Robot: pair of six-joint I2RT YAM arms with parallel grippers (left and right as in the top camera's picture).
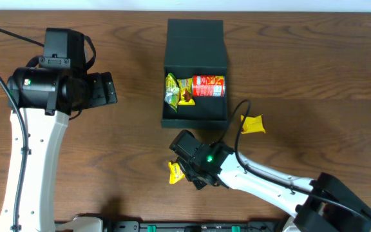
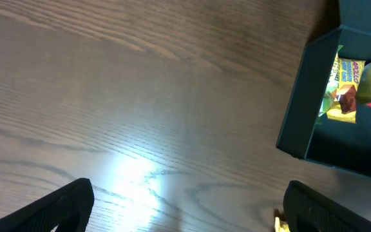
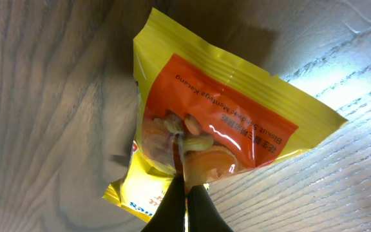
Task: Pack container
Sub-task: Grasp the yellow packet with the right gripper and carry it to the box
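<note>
Right gripper (image 3: pixel 187 196): jaws pinched together on the edge of a yellow snack packet (image 3: pixel 218 129) on the wooden table (image 1: pixel 314 77), near the container (image 1: pixel 195 120).

Left gripper (image 2: pixel 185 209): jaws spread wide, holding nothing, over bare wood left of the container.

Container: mid-table, lid open, holding a green-yellow packet (image 1: pixel 172 89) and a red can (image 1: pixel 209 86).

Second yellow packet (image 1: pixel 252 124): on the table, just beside the container's right corner.
</note>
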